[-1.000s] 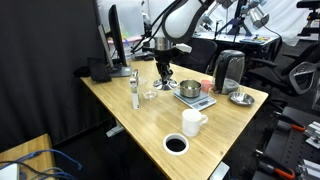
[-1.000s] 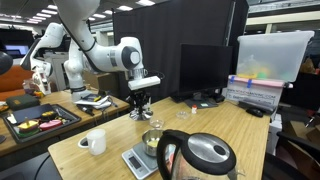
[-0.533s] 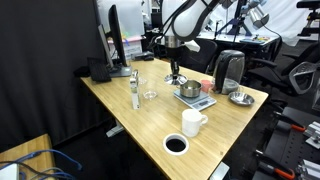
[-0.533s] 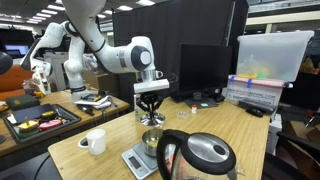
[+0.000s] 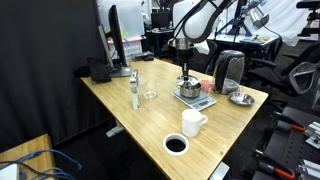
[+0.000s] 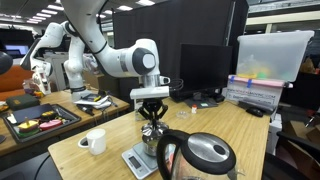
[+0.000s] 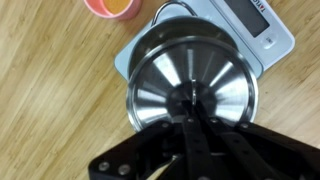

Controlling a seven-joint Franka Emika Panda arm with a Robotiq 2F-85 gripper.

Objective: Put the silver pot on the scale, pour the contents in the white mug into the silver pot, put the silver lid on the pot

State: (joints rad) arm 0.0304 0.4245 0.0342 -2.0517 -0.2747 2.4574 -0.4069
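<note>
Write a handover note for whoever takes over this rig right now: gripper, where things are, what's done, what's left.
The gripper is shut on the silver lid, at its knob.
The silver pot sits on the scale, lid directly over it.
The white mug stands upright on the table, apart from the scale; contents not visible.
Done: pot on scale.
Left: seat the lid, let go.

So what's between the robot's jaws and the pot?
The lid. In the wrist view the gripper has its jaws shut on the lid's knob, and the lid is held over the pot on the scale.
</note>
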